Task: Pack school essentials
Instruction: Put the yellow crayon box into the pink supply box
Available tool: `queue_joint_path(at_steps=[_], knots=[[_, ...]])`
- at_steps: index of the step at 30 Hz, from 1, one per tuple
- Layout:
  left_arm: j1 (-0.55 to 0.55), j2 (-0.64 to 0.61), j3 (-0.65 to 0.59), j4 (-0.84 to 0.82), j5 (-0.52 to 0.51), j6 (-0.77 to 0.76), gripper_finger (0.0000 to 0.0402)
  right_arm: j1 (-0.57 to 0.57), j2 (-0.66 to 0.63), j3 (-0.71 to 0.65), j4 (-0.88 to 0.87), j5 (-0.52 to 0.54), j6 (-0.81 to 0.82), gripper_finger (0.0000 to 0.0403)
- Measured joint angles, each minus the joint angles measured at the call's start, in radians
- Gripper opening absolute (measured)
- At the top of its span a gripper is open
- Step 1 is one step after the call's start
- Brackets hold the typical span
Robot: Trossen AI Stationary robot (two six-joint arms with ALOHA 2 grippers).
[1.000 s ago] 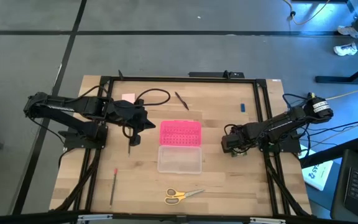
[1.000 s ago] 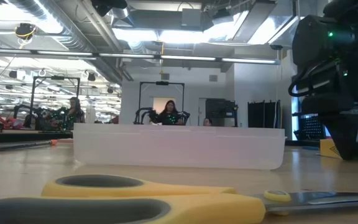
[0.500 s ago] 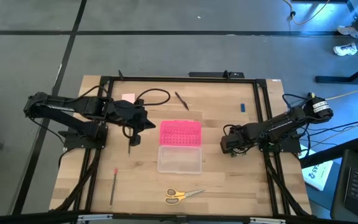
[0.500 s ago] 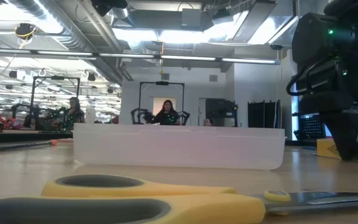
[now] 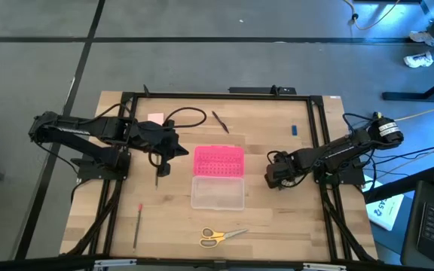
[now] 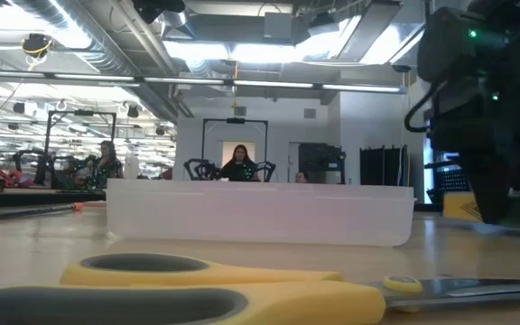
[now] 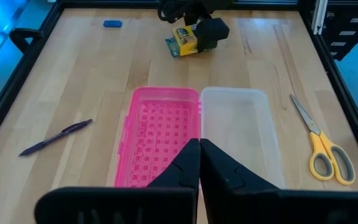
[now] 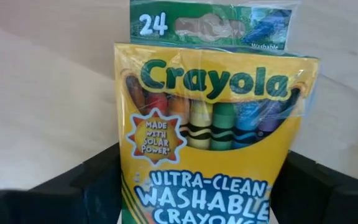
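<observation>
The yellow-green crayon box (image 8: 204, 124) sits between the fingers of my right gripper (image 5: 273, 176), just right of the open case; the left wrist view shows the box (image 7: 183, 42) too. My left gripper (image 7: 199, 163) is shut and hovers left of the pink lid (image 5: 218, 161). A wooden pencil (image 5: 157, 175) lies on the table beside it. The yellow-handled scissors (image 5: 220, 235), red pencil (image 5: 138, 220), dark pen (image 5: 220, 121), pale pink pad (image 5: 155, 118) and tiny blue piece (image 5: 294, 130) lie flat on the table. My right gripper pinches the crayon box at its bottom end (image 8: 166, 193), one finger (image 8: 98, 180) on each side edge, across the box's width. The fingers point almost straight down, and the box sticks out ahead of them toward the case. Whether it is clear of the table I cannot tell.
The clear tray (image 5: 217, 193) lies open on the table's middle with its pink lid hinged on the far side. A black cable loop (image 5: 189, 114) lies near the far edge. A dark frame (image 5: 319, 128) runs around the table. People sit in the room beyond.
My right gripper has moved a little toward the table's left, toward the case, carrying the crayon box with it. The left arm has kept still.
</observation>
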Motion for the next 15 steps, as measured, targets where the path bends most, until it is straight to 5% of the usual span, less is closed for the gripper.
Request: queue_joint_path(at_steps=[15], knots=[[0.0,0.0,0.0,0.01,0.0,-0.001,0.0,0.0,0.0,0.219,-0.015,0.124,-0.332,0.0315]])
